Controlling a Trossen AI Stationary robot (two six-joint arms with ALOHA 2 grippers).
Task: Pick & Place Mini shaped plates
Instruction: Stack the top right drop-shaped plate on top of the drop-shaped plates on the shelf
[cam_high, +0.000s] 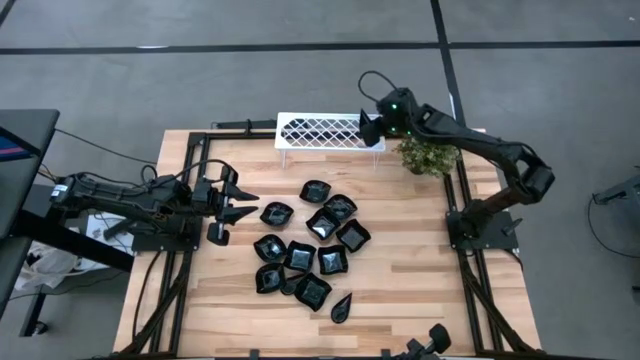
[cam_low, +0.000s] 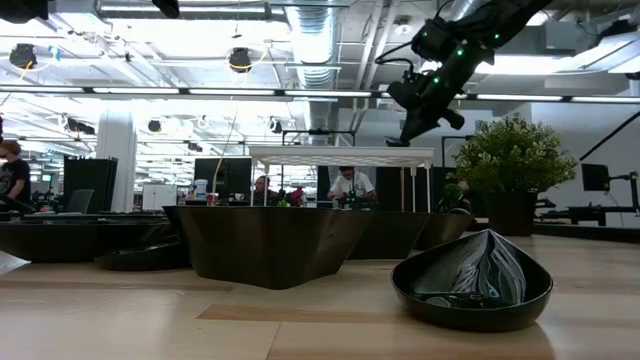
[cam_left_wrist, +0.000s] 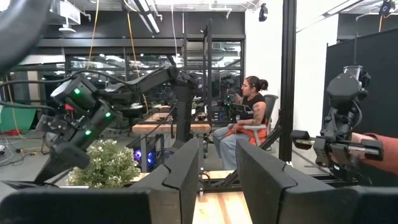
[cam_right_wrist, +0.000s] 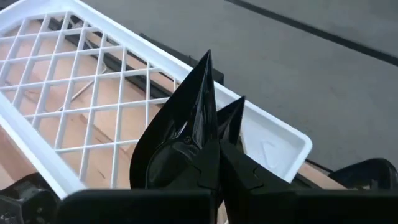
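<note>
The right gripper (cam_right_wrist: 214, 146) clamps a teardrop plate (cam_right_wrist: 180, 140) over the white tray's (cam_high: 330, 131) end — the left gripper (cam_high: 236, 203), fingers apart, waits beside the plates (cam_high: 312, 245).

I can read no text, label, brand, number or sign anywhere in my four views. The glossy black mini shaped plates (cam_high: 313, 245), the white lattice-patterned rectangular tray (cam_high: 325, 131) and the pale wooden tabletop (cam_high: 400, 290) carry no markings I can make out, and the screens and fixtures in the room behind the table are too small for me to read.
</note>
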